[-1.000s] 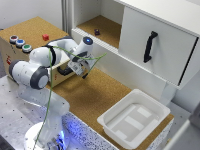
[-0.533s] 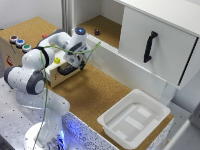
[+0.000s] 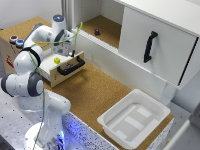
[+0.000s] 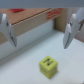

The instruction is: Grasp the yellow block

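Observation:
The yellow block [image 3: 57,60] is a tiny bright cube lying inside an open wooden drawer [image 3: 52,72] with a black handle [image 3: 70,67]. In the wrist view the yellow block [image 4: 48,64] sits on the drawer's pale floor, alone and untouched. My gripper [image 3: 68,51] hangs just above the drawer, close beside the block. In the wrist view the gripper [image 4: 40,30] is open and empty. Its two fingers [image 4: 6,30] stand wide apart above the block, which lies a little off the midline between them.
A white tray [image 3: 150,102] stands on the cork surface at the exterior view's lower right. A white cabinet door with a black handle [image 3: 149,46] is at the right. A small dark block [image 3: 96,32] lies on the shelf behind. Coloured buttons [image 3: 16,41] sit on a box at the left.
The arm has swung toward the exterior view's left and brought the gripper over the open drawer. The block has not moved.

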You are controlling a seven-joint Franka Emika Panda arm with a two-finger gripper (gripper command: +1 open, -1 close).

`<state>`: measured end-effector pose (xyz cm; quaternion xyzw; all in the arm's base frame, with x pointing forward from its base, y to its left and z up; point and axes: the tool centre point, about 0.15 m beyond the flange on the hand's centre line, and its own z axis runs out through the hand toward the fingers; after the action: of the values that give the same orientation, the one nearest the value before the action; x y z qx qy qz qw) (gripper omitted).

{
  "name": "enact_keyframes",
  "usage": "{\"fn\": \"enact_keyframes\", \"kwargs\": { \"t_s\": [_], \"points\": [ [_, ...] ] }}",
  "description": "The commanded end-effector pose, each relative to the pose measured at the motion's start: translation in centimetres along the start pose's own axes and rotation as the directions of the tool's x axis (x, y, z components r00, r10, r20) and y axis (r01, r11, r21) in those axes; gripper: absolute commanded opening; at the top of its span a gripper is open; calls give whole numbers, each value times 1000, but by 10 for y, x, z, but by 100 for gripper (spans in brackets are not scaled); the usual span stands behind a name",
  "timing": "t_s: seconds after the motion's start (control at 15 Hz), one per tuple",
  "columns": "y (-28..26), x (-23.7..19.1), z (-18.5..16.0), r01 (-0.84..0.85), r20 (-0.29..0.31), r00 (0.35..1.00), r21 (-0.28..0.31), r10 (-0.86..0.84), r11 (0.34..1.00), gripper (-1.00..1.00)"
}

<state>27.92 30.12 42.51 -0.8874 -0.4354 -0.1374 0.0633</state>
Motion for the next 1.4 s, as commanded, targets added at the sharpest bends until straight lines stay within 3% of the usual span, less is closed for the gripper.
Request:
{"fn": "enact_keyframes", "kwargs": {
  "t_s": [0.0,0.27,0.6,0.87,1.27,1.33],
  "points": [
    [-16,37,30,368,250,892,79,-376,926,100],
    [3,48,64,529,325,788,76,-523,845,100],
    [24,41,102,624,328,706,134,-628,770,100],
    [51,27,114,631,306,703,148,-642,761,100],
    [58,2,109,612,225,741,162,-633,774,100],
    [57,-1,110,608,217,745,172,-631,775,-100]
  ]
}}
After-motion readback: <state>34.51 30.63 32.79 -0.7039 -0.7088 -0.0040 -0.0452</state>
